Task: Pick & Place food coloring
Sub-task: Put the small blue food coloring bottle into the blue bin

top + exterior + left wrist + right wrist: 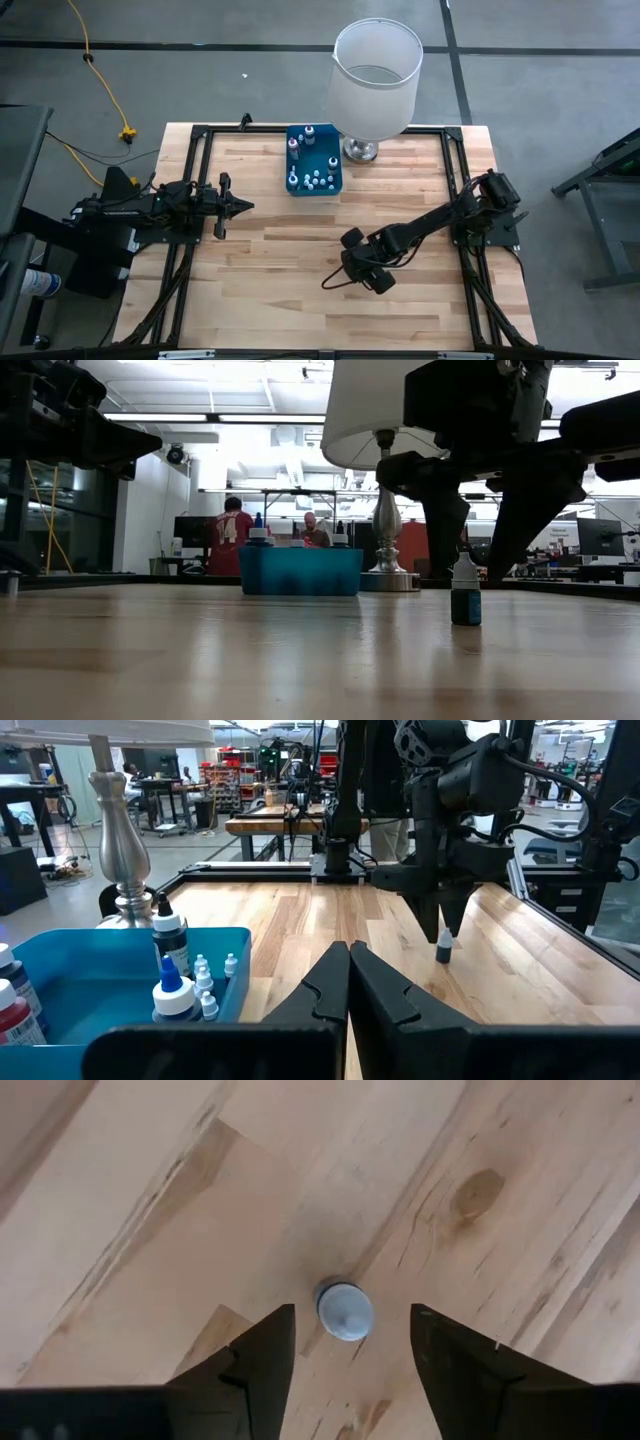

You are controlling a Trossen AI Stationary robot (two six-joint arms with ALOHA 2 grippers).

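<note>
One small food-coloring bottle with a dark blue body and a white cap stands upright by itself on the pale wooden worktop, right of centre and nearer than the blue plastic tray at the far edge, which holds the rest of the little white-capped bottles and so looks like the place where the set is kept. The right end effector hangs straight above this lone bottle, pointing down, its two dark fingers spread wide with one on each side of the cap and neither touching it; that straddling stance suits a grasp from above, or equally a let-go just made, and the pictures alone do not say which. Beside the tray on the far right stands a tall white lampshade-like cylinder on a shiny metal base, apart from the work. The left end effector waits at the left of the worktop, fingers pressed together and holding nothing, aimed toward the middle, clear of the right arm's reach.
</note>
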